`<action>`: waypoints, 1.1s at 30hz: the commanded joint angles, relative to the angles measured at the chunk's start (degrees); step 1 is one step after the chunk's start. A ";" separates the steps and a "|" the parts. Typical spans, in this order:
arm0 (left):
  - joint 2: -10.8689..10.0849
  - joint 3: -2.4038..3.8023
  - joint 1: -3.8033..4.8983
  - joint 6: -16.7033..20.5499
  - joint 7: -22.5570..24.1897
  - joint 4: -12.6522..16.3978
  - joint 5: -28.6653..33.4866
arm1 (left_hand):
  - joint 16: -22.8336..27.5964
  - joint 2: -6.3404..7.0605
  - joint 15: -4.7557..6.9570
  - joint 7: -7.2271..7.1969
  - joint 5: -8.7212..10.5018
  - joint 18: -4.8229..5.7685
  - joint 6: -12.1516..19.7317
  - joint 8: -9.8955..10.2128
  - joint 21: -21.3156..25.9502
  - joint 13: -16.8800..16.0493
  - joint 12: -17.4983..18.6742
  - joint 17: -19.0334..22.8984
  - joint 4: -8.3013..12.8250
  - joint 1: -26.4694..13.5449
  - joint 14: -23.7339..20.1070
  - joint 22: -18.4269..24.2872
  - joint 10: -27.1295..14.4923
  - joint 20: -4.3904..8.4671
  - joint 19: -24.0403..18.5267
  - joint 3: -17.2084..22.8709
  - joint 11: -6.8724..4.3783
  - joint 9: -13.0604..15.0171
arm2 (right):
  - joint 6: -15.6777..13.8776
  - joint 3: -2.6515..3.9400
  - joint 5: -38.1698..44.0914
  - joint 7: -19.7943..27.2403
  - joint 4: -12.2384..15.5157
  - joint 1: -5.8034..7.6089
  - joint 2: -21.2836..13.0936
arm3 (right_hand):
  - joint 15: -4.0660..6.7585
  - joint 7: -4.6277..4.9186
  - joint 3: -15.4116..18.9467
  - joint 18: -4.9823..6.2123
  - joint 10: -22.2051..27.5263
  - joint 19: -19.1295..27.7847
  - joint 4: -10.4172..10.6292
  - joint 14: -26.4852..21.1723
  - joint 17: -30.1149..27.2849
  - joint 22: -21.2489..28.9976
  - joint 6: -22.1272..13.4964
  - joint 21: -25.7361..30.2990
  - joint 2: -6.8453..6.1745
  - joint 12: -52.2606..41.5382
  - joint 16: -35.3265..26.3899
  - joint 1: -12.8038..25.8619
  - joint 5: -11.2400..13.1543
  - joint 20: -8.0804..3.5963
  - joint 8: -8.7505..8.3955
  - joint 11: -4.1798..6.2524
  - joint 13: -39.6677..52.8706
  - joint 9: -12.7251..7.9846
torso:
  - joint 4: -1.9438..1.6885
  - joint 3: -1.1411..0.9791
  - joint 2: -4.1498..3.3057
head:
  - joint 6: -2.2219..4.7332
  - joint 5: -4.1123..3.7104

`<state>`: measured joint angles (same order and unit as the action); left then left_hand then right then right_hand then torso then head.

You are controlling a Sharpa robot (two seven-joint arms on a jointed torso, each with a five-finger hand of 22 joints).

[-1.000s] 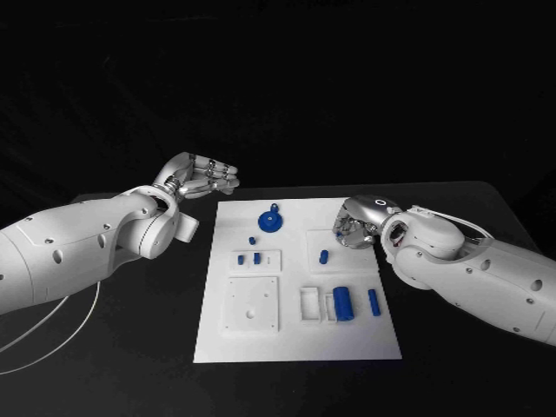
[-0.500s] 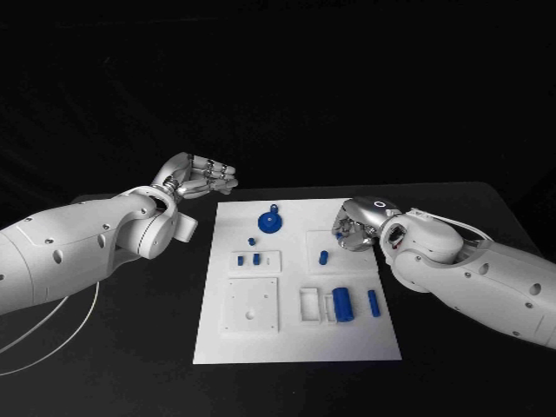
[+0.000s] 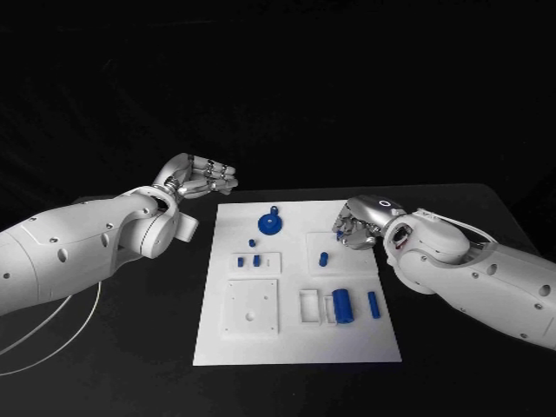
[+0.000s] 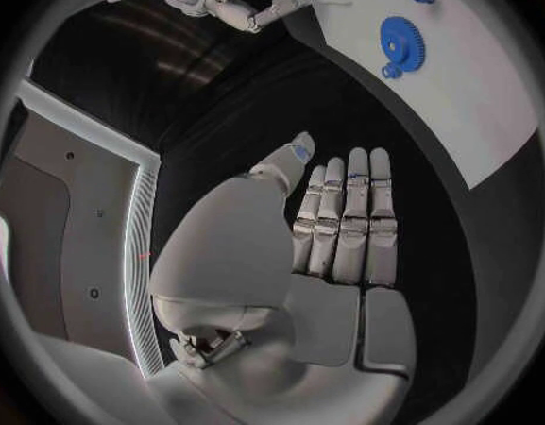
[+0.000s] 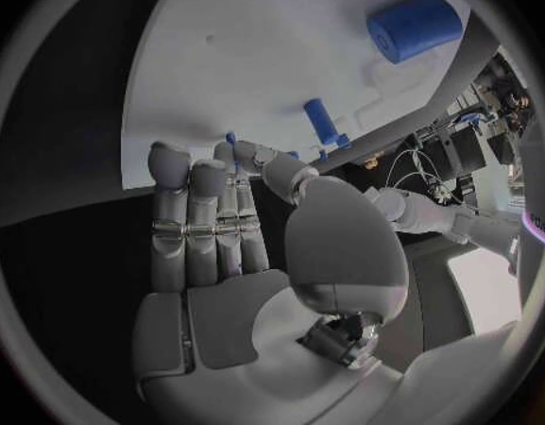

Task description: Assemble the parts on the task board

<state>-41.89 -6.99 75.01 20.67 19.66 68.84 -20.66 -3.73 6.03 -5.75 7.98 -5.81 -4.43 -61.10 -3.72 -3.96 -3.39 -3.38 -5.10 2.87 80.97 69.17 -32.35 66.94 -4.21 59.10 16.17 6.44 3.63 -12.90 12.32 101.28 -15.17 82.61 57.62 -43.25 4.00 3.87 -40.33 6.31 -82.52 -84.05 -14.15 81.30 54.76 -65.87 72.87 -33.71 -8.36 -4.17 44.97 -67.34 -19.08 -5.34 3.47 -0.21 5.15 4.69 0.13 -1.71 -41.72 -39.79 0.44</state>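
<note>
the white task board [image 3: 297, 339] lay flat in the middle of the black table [image 3: 128, 347]. a round blue gear [image 3: 269, 223] sat near the board's far end. a small blue peg [image 3: 323, 257] stood in a raised white square close to the right hand. a fat blue cylinder [image 3: 342, 303] rested in a white tray nearer the robot, with a thin blue bar [image 3: 373, 301] just beside it. two little blue pegs [image 3: 248, 259] sat in a small white block on the board's left side.

the right hand [image 3: 357, 223] hung over the board's right edge. a tiny blue bit showed at its fingertips [image 5: 242, 148], but i cannot tell if it held it.

the left hand [image 3: 203, 179] was off the board by its far left corner, fingers curled in, holding nothing.
</note>
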 commanded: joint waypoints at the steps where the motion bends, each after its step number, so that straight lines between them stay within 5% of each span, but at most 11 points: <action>1: 0.22 0.05 0.07 -0.39 0.84 -0.37 0.62 | 0.23 -0.23 0.09 -0.09 0.06 0.12 0.21 0.14 -0.05 0.02 0.06 -0.05 0.10 0.28 -0.32 0.05 -0.40 -0.31 0.22 -0.27 0.19 -0.01 | -1.88 0.47 -1.91 0.93 0.59 0.01 -0.41 | 0.36 0.08 -0.33 0.98 0.35 -2.46 0.09 0.18 -0.04 0.02 0.29 0.03 0.52 0.26 -0.14 0.08 0.52 -0.34 0.22 0.02 0.03 0.09 | -0.03 -0.01 -0.02 | 0.13 0.05; 11: 0.27 0.05 0.06 -0.27 0.91 -0.92 0.69 | 0.24 -0.22 0.06 -0.09 0.07 0.11 0.23 0.15 -0.06 0.02 0.06 -0.07 0.02 0.30 -0.41 0.72 -0.48 -0.33 0.32 -0.41 0.22 -0.01 | -2.54 1.66 -4.69 1.66 2.19 0.03 -1.39 | 0.37 0.08 -0.20 0.97 0.33 -2.46 0.23 0.22 -0.01 0.01 0.29 0.04 0.53 0.26 -0.19 -0.07 0.78 -0.35 0.21 0.03 0.06 0.12 | 0.00 -0.04 -0.12 | 0.38 0.30; 23: 0.27 0.04 0.05 -0.25 0.96 -0.60 0.74 | 0.25 -0.21 0.03 -0.06 0.02 0.09 0.31 0.15 -0.07 0.02 0.06 -0.07 -0.05 0.29 -0.50 1.30 -0.56 -0.36 0.45 -0.52 0.24 -0.01 | -3.30 1.87 -6.81 3.20 7.54 0.01 -1.52 | 0.39 0.10 0.11 0.97 0.39 -2.48 0.31 0.28 -0.01 0.08 0.23 0.18 0.66 0.27 -0.27 -0.24 0.99 -0.37 0.22 0.02 0.05 0.13 | -0.09 -0.01 -0.12 | 0.60 0.99; 33: 0.46 0.04 0.04 -0.10 1.07 -0.10 0.81 | 0.24 -0.20 -0.05 -0.05 0.03 0.06 0.37 0.14 -0.07 0.02 0.06 -0.08 -0.12 0.17 -0.68 2.51 -0.69 -0.44 0.66 -0.71 0.29 -0.01 | -3.33 1.54 -4.57 3.69 12.32 -0.24 -0.13 | 0.36 0.11 0.21 0.90 0.42 -2.45 0.29 0.25 0.05 -0.25 0.18 -0.42 0.73 0.27 -0.27 -0.32 1.00 -0.35 0.21 0.01 0.03 0.14 | -0.04 0.05 -0.06 | 0.00 3.35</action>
<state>-41.61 -7.01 75.00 20.68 19.76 68.53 -20.30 -3.73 6.03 -5.75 7.98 -5.82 -4.43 -61.10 -3.72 -3.96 -3.39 -3.38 -5.08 2.73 80.97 68.77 -30.13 66.73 -4.61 59.50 15.71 6.65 3.62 -15.96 13.94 95.38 -12.53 94.29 57.51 -43.65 4.18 3.87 -40.32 6.31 -82.52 -84.03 -14.16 81.49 54.76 -66.04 72.65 -33.94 -8.06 -4.16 44.98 -67.66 -18.41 -5.30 3.49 -0.21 5.13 4.72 0.07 -1.67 -41.82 -39.57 3.07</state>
